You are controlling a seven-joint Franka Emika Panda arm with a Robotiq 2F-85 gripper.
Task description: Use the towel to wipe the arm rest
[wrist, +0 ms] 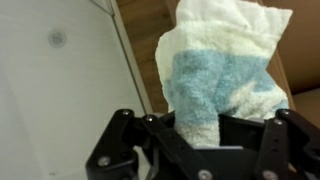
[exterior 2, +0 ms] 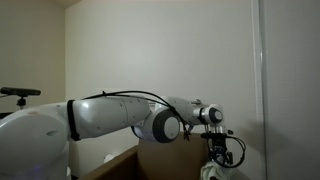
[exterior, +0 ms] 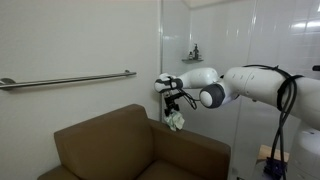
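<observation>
My gripper (exterior: 173, 104) hangs above the brown sofa's arm rest (exterior: 190, 146), shut on the towel (exterior: 176, 121), a whitish rumpled cloth that dangles just above the arm rest's top. In the wrist view the towel (wrist: 222, 70) fills the middle, white with a pale blue-green band, pinched between the black fingers (wrist: 135, 140). In an exterior view the gripper (exterior 2: 222, 152) and towel (exterior 2: 212, 172) show low at the right, at the end of the white arm. Whether the towel touches the arm rest I cannot tell.
A grey metal bar (exterior: 70, 79) runs along the wall above the sofa's backrest (exterior: 100, 130). White wall panels stand close behind the gripper. The robot's white arm (exterior: 255, 85) reaches in from the right. A small fixture (exterior: 194, 52) sits on the wall above.
</observation>
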